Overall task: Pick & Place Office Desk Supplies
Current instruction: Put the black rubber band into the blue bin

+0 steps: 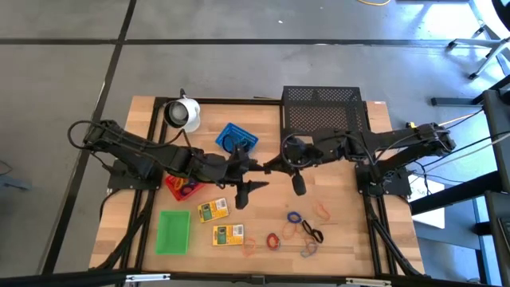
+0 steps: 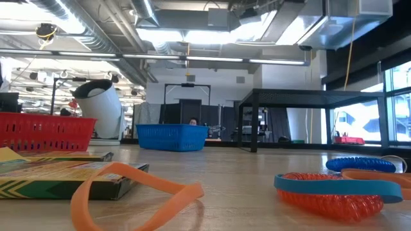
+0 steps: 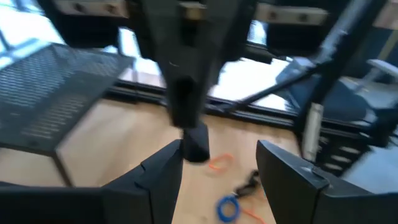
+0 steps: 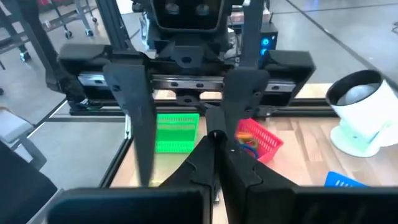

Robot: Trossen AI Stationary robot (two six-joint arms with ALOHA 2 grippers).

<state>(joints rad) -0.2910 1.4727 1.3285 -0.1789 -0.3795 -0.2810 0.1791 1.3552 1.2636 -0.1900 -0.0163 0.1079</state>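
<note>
Both arms meet above the table's middle, gripper facing gripper. My left gripper (image 1: 253,169) (image 3: 217,162) is open. My right gripper (image 1: 272,165) (image 4: 214,146) is shut, with its fingertips just in front of the left's open fingers; a small dark object shows between them. Several coloured loops (image 1: 303,227) (image 2: 340,192) lie flat toward the near right. Two yellow-green boxes (image 1: 213,210) (image 1: 227,234) lie flat near the middle. The green tray (image 1: 174,231), red tray (image 1: 183,187) and blue tray (image 1: 237,139) stand on the table's left half. Neither gripper shows in the low view.
A large black wire-mesh rack (image 1: 323,112) stands at the far edge, behind the right arm. A white round object (image 1: 183,114) sits at the far left. Bare wood lies between the boxes and the loops and along the right side.
</note>
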